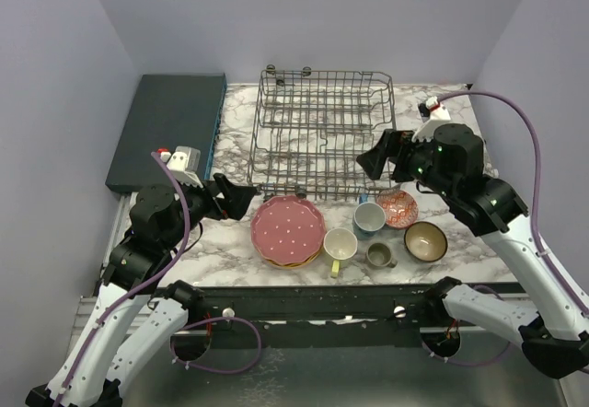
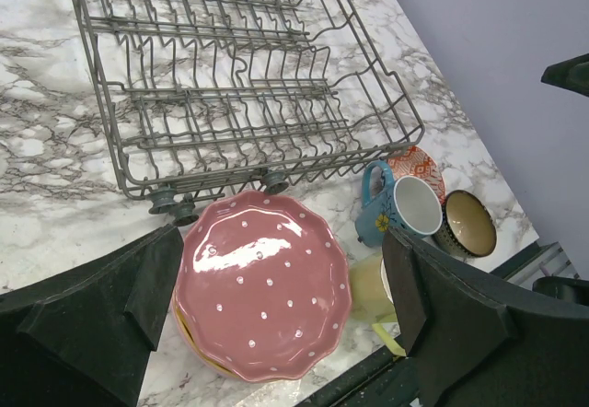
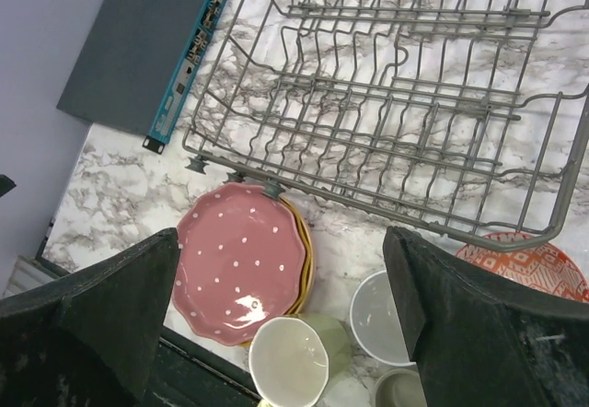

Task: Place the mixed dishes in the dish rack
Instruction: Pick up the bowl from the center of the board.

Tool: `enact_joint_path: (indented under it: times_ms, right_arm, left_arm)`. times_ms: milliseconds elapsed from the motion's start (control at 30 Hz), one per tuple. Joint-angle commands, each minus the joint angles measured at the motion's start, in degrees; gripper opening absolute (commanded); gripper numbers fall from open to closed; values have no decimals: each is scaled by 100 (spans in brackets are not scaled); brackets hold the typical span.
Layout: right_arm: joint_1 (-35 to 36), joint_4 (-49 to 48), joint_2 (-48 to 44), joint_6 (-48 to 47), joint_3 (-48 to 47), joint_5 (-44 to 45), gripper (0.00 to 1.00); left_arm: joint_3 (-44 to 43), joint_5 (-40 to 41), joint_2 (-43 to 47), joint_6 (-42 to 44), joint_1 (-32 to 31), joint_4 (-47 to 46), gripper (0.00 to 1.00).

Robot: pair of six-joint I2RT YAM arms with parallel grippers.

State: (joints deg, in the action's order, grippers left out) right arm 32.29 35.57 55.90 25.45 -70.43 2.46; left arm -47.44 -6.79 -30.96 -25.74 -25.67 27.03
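Pale lilac walls enclose a white marbled surface [image 1: 230, 246]. At the back, the grey wire dish rack [image 2: 258, 103] holds nothing. In front of it, a pink dotted scalloped plate [image 1: 288, 230] tops a stack, beside a blue mug [image 1: 369, 218], a pale yellow mug [image 1: 340, 244], an olive-grey mug [image 1: 379, 256], a red patterned bowl [image 1: 398, 207] and a brown bowl [image 1: 425, 240] — all empty. They look like glazed ceramic, so probably stiff, slick and chippable — best pinched across a rim. The left arm's fingers [image 2: 92, 324] and the right arm's fingers [image 3: 479, 324] are spread apart and hold nothing.

The top camera looks steeply down from above and behind the arm bases, taking in the whole marble table [image 1: 241, 122] and dish rack [image 1: 322, 131]. Each wrist camera hangs closer, looking down between its own dark fingers [image 2: 92, 324]; both share the rack's near edge and the pink plate [image 2: 262, 283].
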Motion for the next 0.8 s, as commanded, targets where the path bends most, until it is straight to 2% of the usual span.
enact_joint_path:
  times_ms: [0,767]
  right_arm:
    - [17,205,-119,12,109,201,100]
    - [20,1928,666,485,82,992,100]
  left_arm:
    - [44,81,47,16,-1,-104,99]
    - [-2,302,-140,16,-2,84,99]
